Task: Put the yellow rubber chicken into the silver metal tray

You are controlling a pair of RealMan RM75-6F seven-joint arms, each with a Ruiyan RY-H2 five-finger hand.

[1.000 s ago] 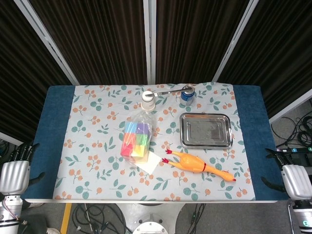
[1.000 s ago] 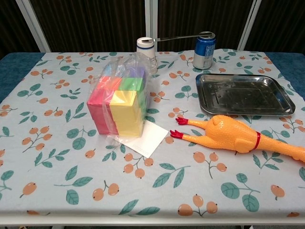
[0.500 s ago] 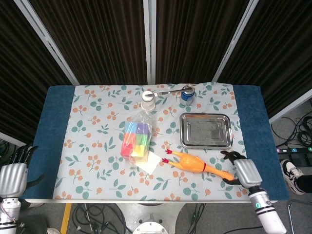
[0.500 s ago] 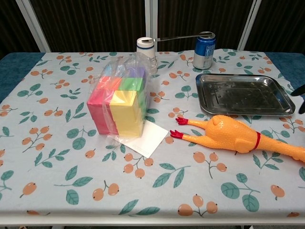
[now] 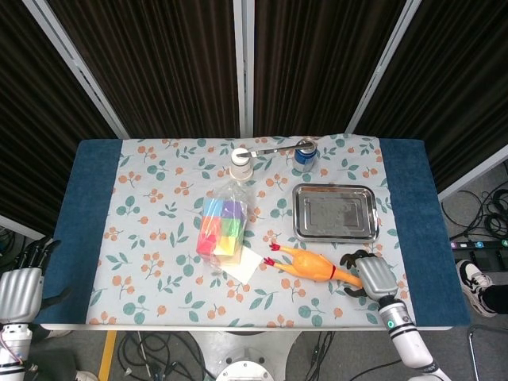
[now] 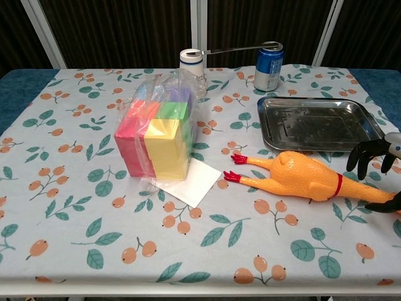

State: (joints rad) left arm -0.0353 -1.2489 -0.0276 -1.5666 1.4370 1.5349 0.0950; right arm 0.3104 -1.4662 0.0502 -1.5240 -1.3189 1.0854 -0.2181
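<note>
The yellow rubber chicken (image 6: 294, 177) lies on the counter (image 6: 75, 207), red feet at 9 o'clock, red neck band, at 6 o'clock of the silver metal tray (image 6: 319, 123); right hand (image 5: 371, 275) fingers spread, grasping nothing, above its head; no legible writing

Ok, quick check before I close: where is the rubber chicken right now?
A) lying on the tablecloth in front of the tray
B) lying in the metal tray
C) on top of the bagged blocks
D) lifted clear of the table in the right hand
A: the rubber chicken lies flat on the tablecloth in front of the empty metal tray, with the right hand spread at its head end.
</note>
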